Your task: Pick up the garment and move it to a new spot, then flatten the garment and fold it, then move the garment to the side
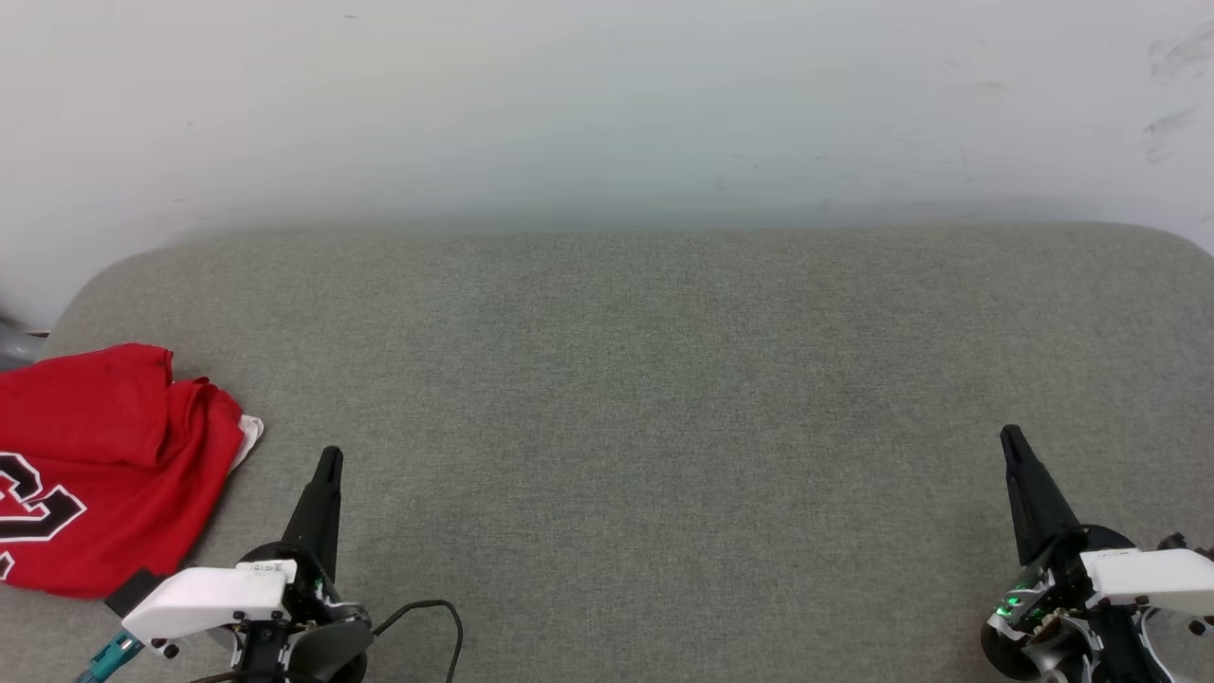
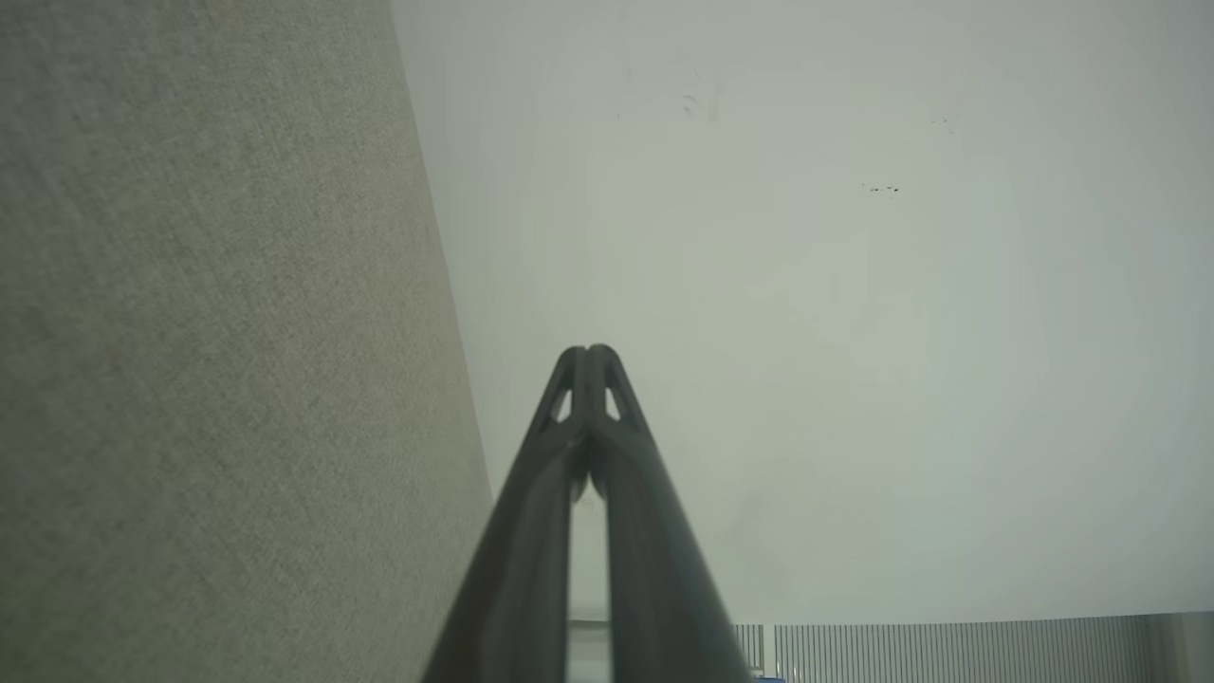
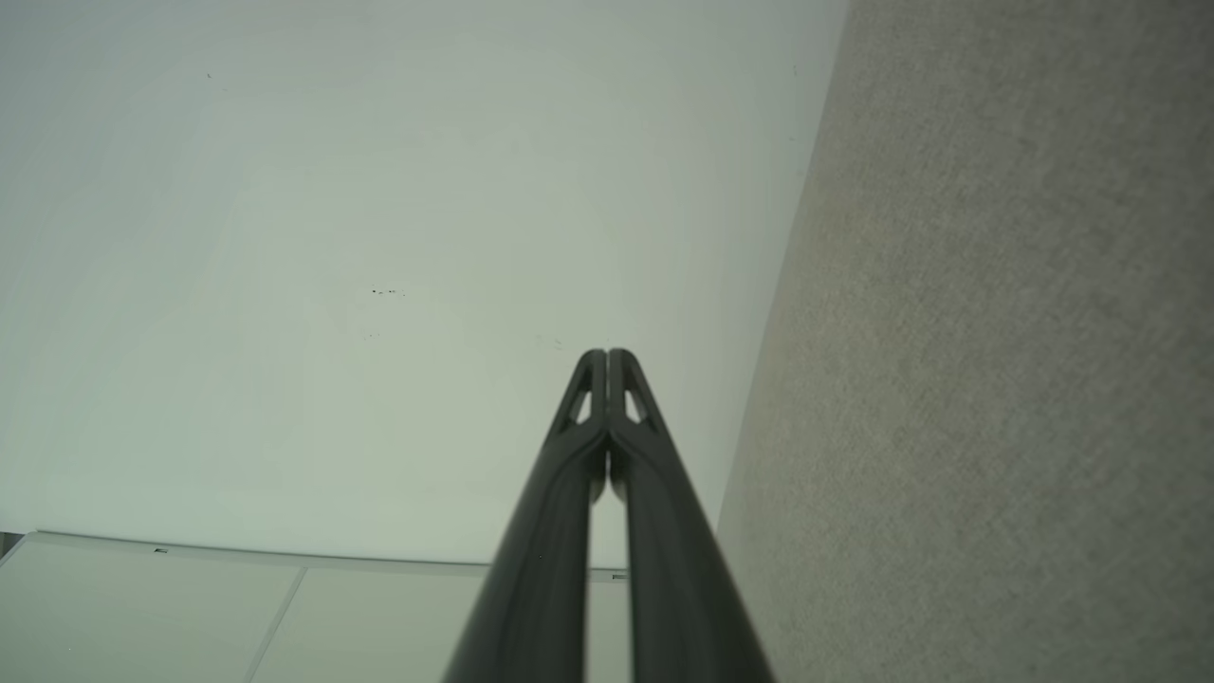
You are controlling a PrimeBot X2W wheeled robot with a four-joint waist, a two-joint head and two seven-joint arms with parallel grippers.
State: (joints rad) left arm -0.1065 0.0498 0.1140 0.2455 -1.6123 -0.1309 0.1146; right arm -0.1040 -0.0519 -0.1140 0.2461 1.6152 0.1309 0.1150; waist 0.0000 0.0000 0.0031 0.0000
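Head view: the garment (image 1: 104, 474) lies crumpled on the near left of the desk (image 1: 645, 398). It is a red heap with part of a black, white-outlined figure showing and a scrap of white cloth poking out at its right edge. Its left side runs out of the picture.

Just right of it is the left claw (image 1: 329, 460), low over the grey fabric surface. Its wrist is at the near edge, and its long dark fingers point far and lean slightly right. The fingers are apart from the cloth. The white wrist housing overlaps the garment's near corner in this view, and I cannot tell whether they touch. A thin black cable (image 1: 446, 617) loops from that wrist onto the desk.

In the left wrist view the two fingers are pressed together at the tips, clenched on nothing. The desk runs down that view's left, with the pale wall (image 2: 806, 332) past the tips.

The right claw (image 1: 1011, 436) sits at the near right, well apart from the garment, mirroring the left with its fingers pointing far and leaning slightly left. Green lights glow at its wrist. In the right wrist view its fingers are likewise clenched tip to tip and empty, with the desk along that view's right side.
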